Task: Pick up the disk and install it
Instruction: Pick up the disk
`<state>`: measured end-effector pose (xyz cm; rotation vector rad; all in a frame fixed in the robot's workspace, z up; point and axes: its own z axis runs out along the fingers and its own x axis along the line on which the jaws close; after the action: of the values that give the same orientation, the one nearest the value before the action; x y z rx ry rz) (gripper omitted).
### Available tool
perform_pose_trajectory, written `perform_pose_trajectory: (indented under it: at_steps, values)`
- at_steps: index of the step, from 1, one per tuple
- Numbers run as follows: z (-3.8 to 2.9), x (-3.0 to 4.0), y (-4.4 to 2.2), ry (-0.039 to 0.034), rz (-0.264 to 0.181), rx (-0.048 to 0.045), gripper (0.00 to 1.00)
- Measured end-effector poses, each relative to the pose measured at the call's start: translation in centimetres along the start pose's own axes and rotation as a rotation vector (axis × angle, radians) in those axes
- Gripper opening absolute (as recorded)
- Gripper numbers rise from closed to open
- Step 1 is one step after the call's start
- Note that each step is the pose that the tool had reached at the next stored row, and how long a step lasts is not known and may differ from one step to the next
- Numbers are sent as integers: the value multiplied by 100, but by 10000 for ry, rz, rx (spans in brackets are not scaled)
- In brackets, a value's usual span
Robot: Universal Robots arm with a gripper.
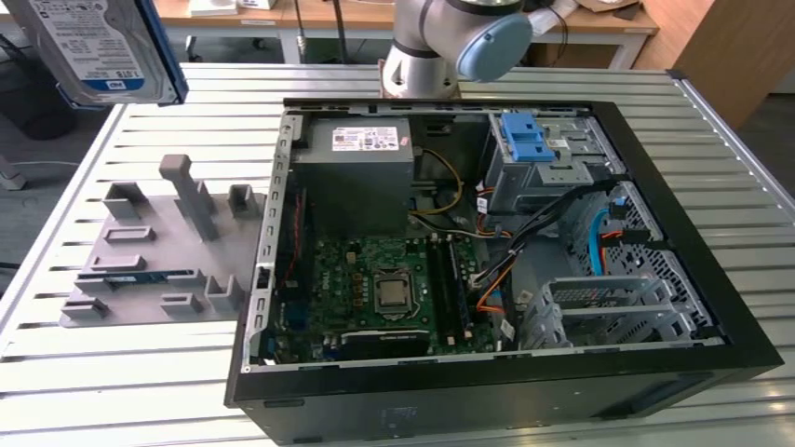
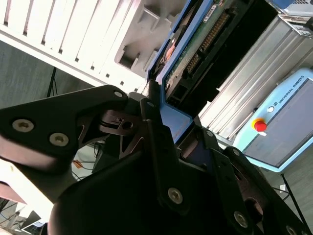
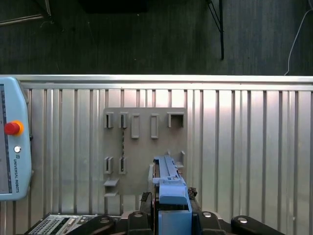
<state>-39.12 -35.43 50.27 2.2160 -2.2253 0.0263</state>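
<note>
Silver metal and a white label with a blue band mark the disk [image 1: 106, 47], which is held in the air at the exterior view's far left, well above the slatted table [image 1: 74, 372]. It is carried edge-on by its blue carrier frame [image 3: 168, 181], probably so that the label face and circuit side are left untouched. In the second wrist view the gripper [image 2: 172, 120] is seen clamped on that frame, with the dark fingers [image 2: 155, 137] pressed to either side. Below, the grey fixture plate [image 1: 162, 251] lies on the table, its slots suited to standing parts upright. To the right, the open computer case [image 1: 497, 391] is laid on its side, so the drive cage [image 1: 546, 154] at its far end can be reached from above.
</note>
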Motion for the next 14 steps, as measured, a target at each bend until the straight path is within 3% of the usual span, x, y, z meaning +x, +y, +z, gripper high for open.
perform_pose_trajectory:
  at_steps: [7, 14]
  values:
    - [2, 43, -145, 0, 0, -4, 36]
    - [4, 104, -249, -1, 1, -9, 36]
